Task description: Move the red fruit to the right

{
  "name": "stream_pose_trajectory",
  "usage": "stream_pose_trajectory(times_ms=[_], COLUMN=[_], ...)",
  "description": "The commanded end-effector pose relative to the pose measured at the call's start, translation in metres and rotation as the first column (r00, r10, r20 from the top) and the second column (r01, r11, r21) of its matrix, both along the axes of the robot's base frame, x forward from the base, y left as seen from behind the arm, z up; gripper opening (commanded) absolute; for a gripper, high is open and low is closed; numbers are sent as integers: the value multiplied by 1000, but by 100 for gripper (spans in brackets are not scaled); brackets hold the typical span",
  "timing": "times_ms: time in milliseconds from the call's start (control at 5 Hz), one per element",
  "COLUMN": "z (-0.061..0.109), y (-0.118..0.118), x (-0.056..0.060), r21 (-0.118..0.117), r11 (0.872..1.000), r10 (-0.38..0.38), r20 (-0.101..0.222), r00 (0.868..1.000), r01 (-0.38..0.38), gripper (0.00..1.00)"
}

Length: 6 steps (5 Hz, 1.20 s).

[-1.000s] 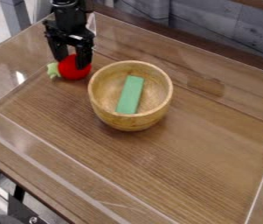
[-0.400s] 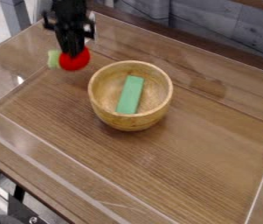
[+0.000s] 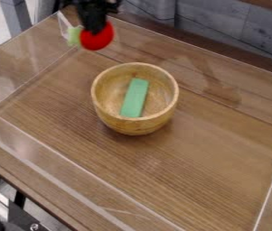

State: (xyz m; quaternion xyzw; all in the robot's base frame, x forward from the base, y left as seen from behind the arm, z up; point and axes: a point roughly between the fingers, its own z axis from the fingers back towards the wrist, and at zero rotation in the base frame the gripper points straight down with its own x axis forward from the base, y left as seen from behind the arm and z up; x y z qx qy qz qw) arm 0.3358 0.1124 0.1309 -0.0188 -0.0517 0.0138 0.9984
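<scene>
A wooden table [image 3: 186, 180] is being enclosed by clear plastic walls [image 3: 30, 153] on its sides; a wooden bowl [image 3: 135, 99] is being borne near the middle of the tabletop, upright, and a flat green block [image 3: 135, 97] is being held inside it, leaning along the bowl's inner slope; above and to the left of the bowl, near the top edge of the view, the black gripper [image 3: 93, 20] is being pointed downward, only its lower part being shown; its jaws are being pressed together on the red fruit [image 3: 97, 36], which is being held clear of the tabletop, apart from the bowl, with its light green stub [image 3: 75, 35] being turned to the left.
</scene>
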Motion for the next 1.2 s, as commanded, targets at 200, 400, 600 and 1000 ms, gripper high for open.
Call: stream_pose_trajectory(times_ms=[200, 400, 600, 1000], z=[18, 14, 6, -22], y=[-83, -127, -166, -212], x=[9, 10, 8, 7], r21=[-2, -22, -40, -84], r11=[988, 976, 971, 976], r10=[-156, -214, -233, -197], r20=[58, 64, 61, 46], r00=[986, 975, 971, 979], r01=[157, 215, 236, 200], gripper=[0, 0, 0, 0])
